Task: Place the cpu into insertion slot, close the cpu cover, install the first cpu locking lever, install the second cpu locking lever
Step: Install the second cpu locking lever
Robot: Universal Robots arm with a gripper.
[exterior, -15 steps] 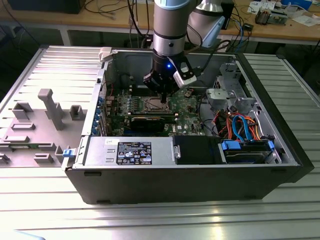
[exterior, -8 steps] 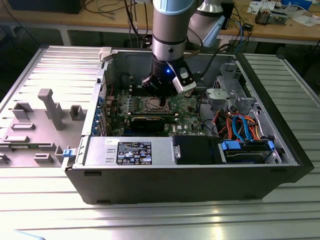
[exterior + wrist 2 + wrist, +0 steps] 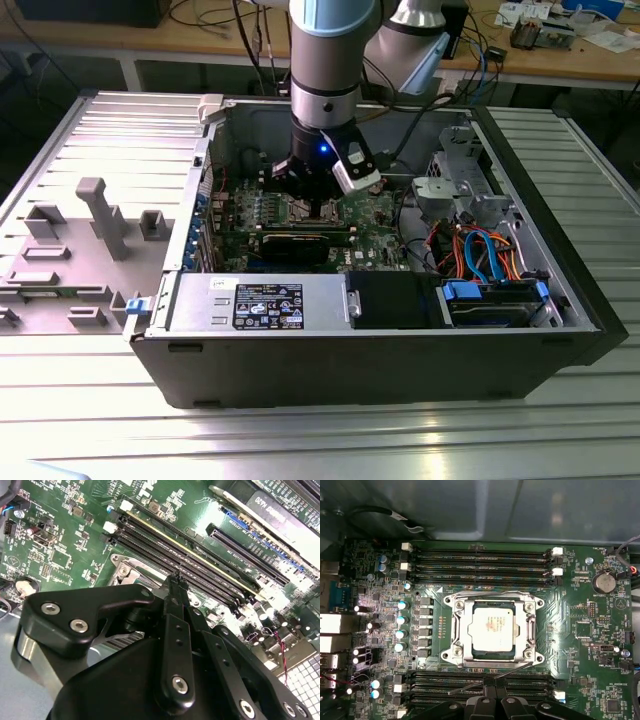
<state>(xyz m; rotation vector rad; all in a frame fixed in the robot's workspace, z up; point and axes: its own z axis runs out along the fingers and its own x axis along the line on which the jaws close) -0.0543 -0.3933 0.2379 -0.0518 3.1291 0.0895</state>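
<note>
Silicon already sits where it belongs: in the first wrist view we see the cpu (image 3: pixel 492 632) lying flat in the insertion slot (image 3: pixel 476 656), with the cpu cover (image 3: pixel 458 631) down around it as a metal frame, its window showing the chip's grey face. A thin wire lever (image 3: pixel 485 676) runs slantwise just beside the socket's edge nearest the hand (image 3: pixel 492 689) — we judge it not yet latched, though we cannot be sure. The hand hangs low over the motherboard (image 3: pixel 590 645), its fingertips drawn close together with nothing held that we can make out; in the exterior view it reaches down into the open computer case (image 3: pixel 300 350) on the worktop (image 3: pixel 320 440). We reckon the lever is springy steel, light but stiff against its catch, best pushed near its free end — the chip and the contacts beneath are fragile, so pressure belongs on the lever and frame alone.
</note>
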